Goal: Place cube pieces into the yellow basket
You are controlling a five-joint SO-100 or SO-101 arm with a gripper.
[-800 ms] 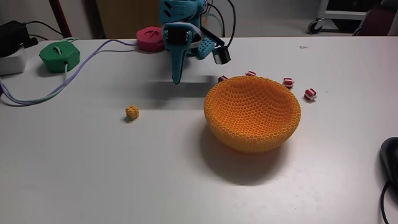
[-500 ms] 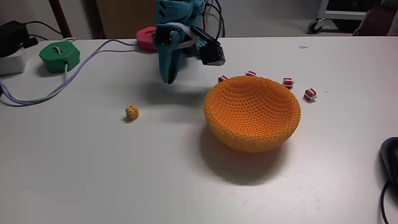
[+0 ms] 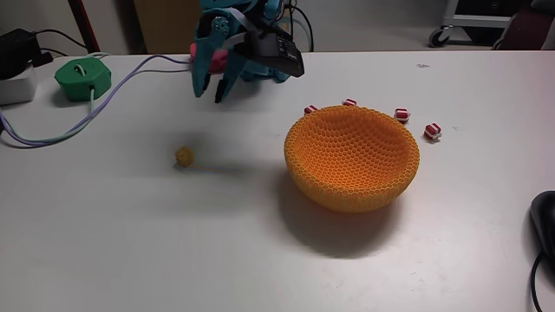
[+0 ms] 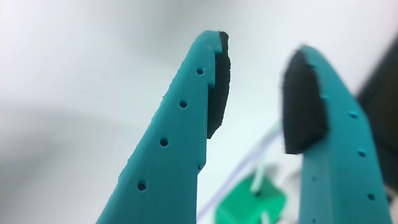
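In the fixed view, the teal tool hangs above the white table with its fingers apart and nothing between them. The yellow-orange cube lies alone on the table, below and slightly left of the tool, well apart from the yellow basket. Four red-and-white cubes sit just behind the basket's rim, one at its right. The cube looks light, rigid and very small, likely to skid or flip if nudged; a squeeze across two opposite flat faces seems safest.

In the wrist view, the tool shows two dark-padded fingers parted, empty, with the green gadget blurred beyond.
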